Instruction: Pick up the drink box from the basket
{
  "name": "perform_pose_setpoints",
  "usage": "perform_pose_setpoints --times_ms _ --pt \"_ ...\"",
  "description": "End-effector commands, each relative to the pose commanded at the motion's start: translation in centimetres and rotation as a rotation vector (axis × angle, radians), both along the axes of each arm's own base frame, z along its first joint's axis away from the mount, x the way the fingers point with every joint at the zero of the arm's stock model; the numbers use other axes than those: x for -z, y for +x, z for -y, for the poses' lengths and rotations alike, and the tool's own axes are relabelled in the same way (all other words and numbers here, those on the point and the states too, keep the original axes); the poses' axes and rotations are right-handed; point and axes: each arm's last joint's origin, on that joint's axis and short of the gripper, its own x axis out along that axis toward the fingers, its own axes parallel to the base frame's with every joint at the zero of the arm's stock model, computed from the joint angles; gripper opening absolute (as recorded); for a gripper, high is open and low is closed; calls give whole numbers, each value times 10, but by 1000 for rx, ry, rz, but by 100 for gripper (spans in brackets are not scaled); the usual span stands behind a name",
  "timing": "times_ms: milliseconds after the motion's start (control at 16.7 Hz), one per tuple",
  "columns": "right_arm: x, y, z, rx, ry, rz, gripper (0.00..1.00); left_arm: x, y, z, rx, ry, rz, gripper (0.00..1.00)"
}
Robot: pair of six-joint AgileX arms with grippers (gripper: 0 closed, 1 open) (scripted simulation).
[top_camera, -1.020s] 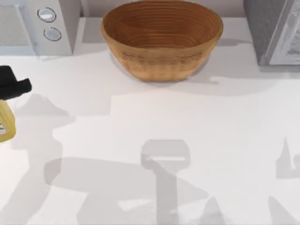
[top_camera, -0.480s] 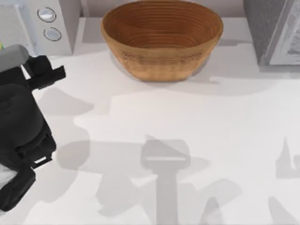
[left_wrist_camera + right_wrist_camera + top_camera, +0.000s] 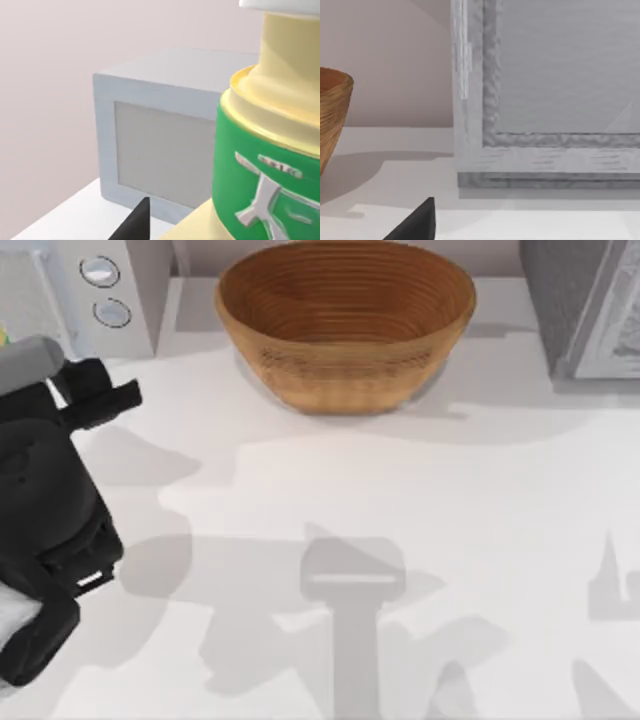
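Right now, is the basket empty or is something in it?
Empty. The top view shows the basket with its ribbed inside bare down to the bottom. The left arm is at the table's left edge, apart from it.

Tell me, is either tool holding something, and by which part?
Likely the drink box, close against the left tool; the basket is empty. The hold's place is hidden.

basket (image 3: pixel 345 330): brown, ribbed | drink box (image 3: pixel 270 165): pale yellow, green band | table (image 3: pixel 400 500): white
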Motion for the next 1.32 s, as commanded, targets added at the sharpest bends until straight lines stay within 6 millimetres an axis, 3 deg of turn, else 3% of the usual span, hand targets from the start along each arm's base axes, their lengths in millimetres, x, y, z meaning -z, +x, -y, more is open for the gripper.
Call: perform_pose_setpoints --times_ms 780,1080,1320 --pt "0 0 0 0 0 0 100 43 31 -16 7 -2 2 0" --pt "0 0 0 0 0 0 100 45 32 -18 6 -1 1 0" --pt "0 0 0 0 0 0 100 45 32 -18 6 -1 1 30"
